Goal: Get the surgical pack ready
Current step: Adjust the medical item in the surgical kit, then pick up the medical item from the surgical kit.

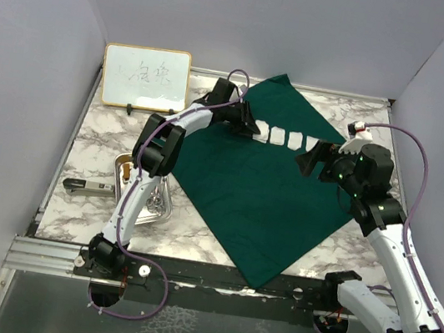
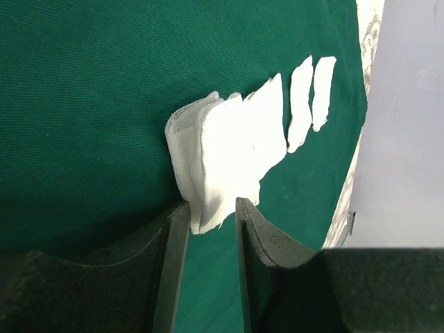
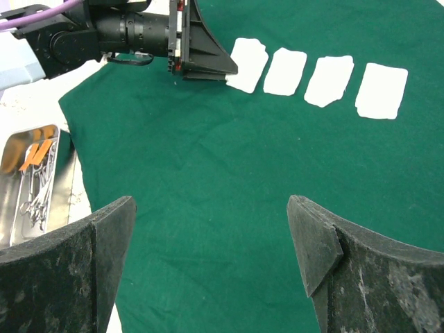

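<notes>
Green drape [image 1: 259,198] lies spread at centre; right gripper [image 3: 210,208] hovers at 3 o'clock, jaws wide, empty. Toward 12, left gripper [image 2: 211,208] sits half-closed astride the end gauze square [image 2: 222,152], grip unclear; best laid flat, aligned with its row [image 3: 333,80].

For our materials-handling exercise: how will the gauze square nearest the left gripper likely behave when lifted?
Probably floppy: the gauze square shows a curled, layered edge at the left gripper. It is likely very light, being thin woven mesh. It may drag on the drape rather than slide, both being cloth.
</notes>
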Available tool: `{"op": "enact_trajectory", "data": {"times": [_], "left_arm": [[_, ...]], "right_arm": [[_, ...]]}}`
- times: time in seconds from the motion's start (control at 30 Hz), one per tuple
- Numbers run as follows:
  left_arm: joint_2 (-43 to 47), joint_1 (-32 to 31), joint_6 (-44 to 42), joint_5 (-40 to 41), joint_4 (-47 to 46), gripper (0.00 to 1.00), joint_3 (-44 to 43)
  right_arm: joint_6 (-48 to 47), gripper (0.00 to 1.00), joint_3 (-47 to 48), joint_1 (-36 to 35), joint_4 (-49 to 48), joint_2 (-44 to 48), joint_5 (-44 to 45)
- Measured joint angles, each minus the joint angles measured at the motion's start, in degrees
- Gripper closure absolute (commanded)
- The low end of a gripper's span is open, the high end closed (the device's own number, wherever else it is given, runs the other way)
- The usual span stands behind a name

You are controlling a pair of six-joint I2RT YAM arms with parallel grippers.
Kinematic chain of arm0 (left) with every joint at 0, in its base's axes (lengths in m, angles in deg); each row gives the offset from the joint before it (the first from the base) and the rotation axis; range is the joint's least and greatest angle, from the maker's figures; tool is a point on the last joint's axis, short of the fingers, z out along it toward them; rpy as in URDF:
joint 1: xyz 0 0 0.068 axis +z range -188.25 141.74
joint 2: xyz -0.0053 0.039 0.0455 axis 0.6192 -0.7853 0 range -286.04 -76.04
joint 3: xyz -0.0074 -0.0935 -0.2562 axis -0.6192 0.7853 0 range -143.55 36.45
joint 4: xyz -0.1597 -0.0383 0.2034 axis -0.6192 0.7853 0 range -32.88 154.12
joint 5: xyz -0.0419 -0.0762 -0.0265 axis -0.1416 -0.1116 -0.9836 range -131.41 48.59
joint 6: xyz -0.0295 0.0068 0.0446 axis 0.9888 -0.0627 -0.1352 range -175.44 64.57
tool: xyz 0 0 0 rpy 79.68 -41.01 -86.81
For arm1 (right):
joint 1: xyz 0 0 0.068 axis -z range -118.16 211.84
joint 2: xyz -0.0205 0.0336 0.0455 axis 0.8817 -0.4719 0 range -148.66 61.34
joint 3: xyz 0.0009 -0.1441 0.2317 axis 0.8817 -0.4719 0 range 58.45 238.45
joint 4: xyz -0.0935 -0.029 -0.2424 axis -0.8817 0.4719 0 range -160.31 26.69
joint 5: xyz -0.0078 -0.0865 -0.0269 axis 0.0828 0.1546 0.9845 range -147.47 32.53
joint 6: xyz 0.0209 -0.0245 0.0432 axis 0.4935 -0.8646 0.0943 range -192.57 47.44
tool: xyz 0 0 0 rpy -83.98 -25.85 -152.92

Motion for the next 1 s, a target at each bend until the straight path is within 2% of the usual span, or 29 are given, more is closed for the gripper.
{"op": "enact_trajectory", "data": {"times": [0.4, 0.7, 0.87, 1.0], "left_arm": [[0.7, 0.0, 1.2, -0.8, -5.3, 0.62, 3.6], [3.9, 0.0, -0.1, 0.9, -4.6, 0.61, 7.6], [3.8, 0.0, -0.2, 1.2, -4.0, 0.62, 7.3], [3.9, 0.0, -0.3, 1.8, -3.7, 0.61, 7.3]], "right_arm": [[0.0, 0.08, 0.0, 0.0, 0.0, 0.0, 0.0], [0.6, 0.10, 0.0, 0.0, -0.3, -0.6, -0.4], [6.0, 0.14, 0.0, 0.0, -4.3, -7.4, -3.8], [13.2, 0.22, 0.2, 0.3, -8.5, -19.0, -6.5]]}}
